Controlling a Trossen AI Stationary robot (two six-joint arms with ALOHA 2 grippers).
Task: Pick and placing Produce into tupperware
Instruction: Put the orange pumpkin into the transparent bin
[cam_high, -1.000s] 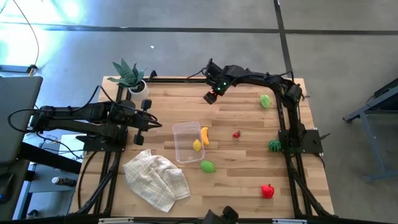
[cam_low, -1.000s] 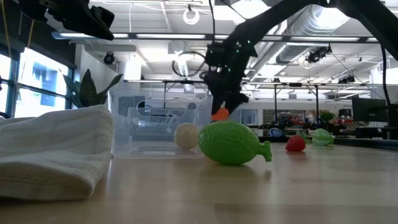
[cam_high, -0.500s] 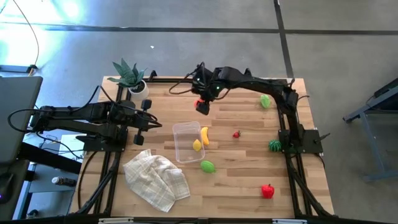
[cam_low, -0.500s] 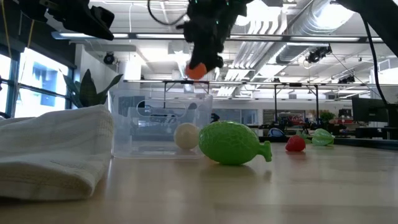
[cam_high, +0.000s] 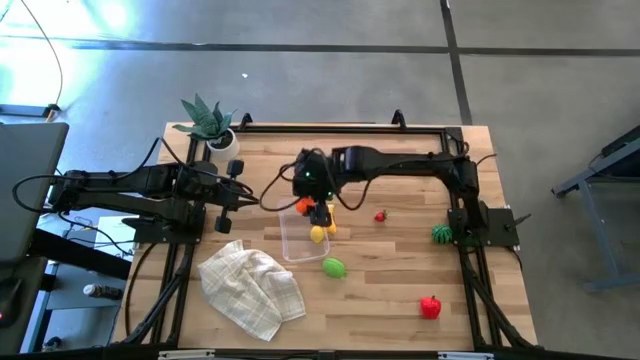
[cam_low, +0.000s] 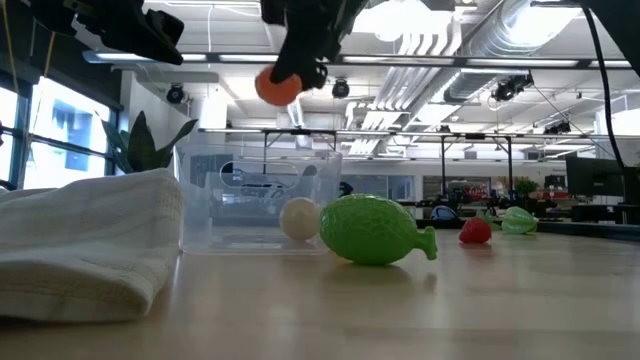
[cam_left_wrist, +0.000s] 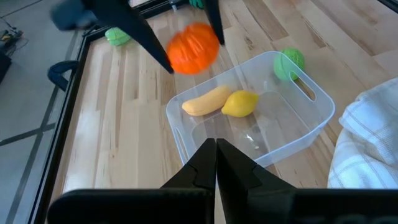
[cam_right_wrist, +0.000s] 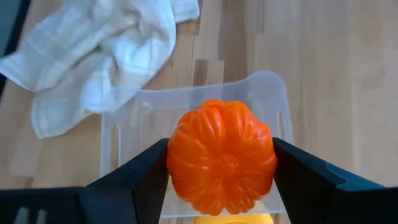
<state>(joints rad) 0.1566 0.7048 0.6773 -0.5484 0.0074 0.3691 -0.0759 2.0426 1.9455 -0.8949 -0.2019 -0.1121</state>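
Observation:
My right gripper (cam_high: 306, 206) is shut on a ribbed orange toy fruit (cam_right_wrist: 221, 163) and hangs over the far end of the clear tupperware tub (cam_high: 296, 246). In the low view the fruit (cam_low: 277, 86) is well above the tub's rim (cam_low: 255, 156). A yellow banana (cam_high: 329, 220) and a lemon (cam_high: 317, 235) lie at the tub's right wall. A green fruit (cam_high: 334, 267) lies on the table just near-right of the tub. My left gripper (cam_left_wrist: 216, 154) is shut and waits at the table's left, pointing toward the tub. My right gripper pinches the orange fruit between its two fingers, one on each opposite side (cam_right_wrist: 177, 163). The fingers (cam_right_wrist: 140, 177) come slanting down from the table's right and far side. The fruit hangs lifted clear, above the tub's open top.
A crumpled white towel (cam_high: 250, 288) lies near-left of the tub. A potted spiky plant (cam_high: 208, 122) stands at the far left corner. A small red fruit (cam_high: 380, 215), a dark green one (cam_high: 441, 234) and a red pepper (cam_high: 430, 307) lie on the right half.
My right gripper has swung from the table's far edge toward the near left, carrying the orange fruit up and over the tub. Its wrist has rolled on the way. The fruit has stayed between the fingers throughout.

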